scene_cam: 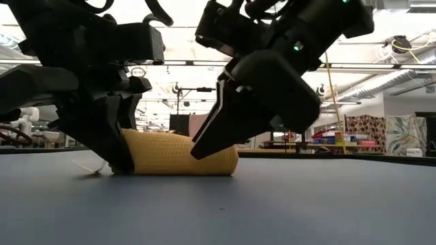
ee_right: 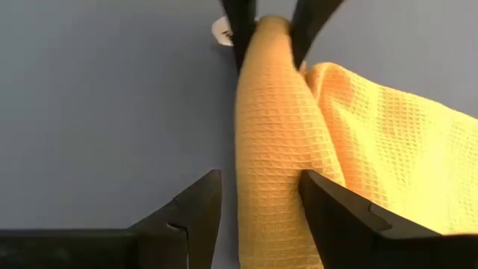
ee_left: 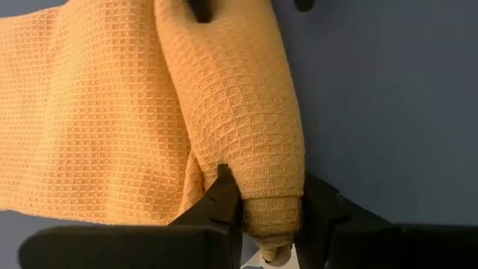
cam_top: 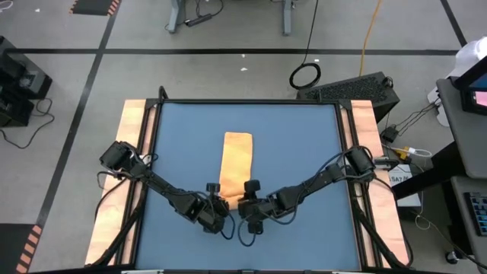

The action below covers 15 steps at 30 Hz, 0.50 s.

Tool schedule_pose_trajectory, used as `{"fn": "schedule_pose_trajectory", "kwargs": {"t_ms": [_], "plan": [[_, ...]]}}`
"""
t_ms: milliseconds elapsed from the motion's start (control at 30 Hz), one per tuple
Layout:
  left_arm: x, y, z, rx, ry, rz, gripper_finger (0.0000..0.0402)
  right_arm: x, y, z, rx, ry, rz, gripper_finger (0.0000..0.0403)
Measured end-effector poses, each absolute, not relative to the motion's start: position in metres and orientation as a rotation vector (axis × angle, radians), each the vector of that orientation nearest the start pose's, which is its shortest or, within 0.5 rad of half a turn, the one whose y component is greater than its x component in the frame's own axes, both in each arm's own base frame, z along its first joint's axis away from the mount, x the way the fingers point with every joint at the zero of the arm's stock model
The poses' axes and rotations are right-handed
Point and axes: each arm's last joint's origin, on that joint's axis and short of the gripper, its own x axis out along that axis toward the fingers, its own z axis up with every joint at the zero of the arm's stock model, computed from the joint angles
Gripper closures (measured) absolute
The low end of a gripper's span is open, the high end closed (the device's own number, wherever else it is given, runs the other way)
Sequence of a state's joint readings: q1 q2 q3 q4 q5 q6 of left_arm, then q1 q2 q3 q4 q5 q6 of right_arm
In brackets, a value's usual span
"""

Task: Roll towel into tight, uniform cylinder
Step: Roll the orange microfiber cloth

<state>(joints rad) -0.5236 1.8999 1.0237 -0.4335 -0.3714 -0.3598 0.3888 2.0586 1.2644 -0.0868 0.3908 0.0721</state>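
Blue table [cam_top: 304,152], towel [cam_top: 237,156] lying flat beyond both grippers, its near end rolled up between them. Left gripper [ee_left: 269,213] clenched on one end of the roll. Right gripper [ee_right: 258,202] straddles the other end, fingers slightly apart, probably released. White tag [ee_right: 221,31] beside the left fingers.

Orange-yellow waffle-weave towel [cam_top: 236,160] with white tag [ee_right: 221,31], blue table [cam_top: 304,152], dark jaws.
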Motion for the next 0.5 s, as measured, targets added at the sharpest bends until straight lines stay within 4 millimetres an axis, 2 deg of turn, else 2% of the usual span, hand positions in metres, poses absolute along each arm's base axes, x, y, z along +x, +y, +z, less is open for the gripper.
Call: {"fn": "schedule_pose_trajectory", "kwargs": {"t_ms": [233, 367, 500], "plan": [[0.293, -0.158, 0.112, 0.248, 1.142, 0.135, 0.0299, 0.397, 0.126, 0.129, -0.146, 0.874, -0.045, 0.0228], [0.291, -0.16, 0.111, 0.266, 1.117, 0.181, 0.0261, 0.401, 0.113, 0.122, -0.057, 0.92, -0.014, 0.0247], [0.283, -0.164, 0.121, 0.304, 1.089, 0.216, 0.0217, 0.402, 0.107, 0.117, 0.004, 0.952, 0.011, 0.028]]}}
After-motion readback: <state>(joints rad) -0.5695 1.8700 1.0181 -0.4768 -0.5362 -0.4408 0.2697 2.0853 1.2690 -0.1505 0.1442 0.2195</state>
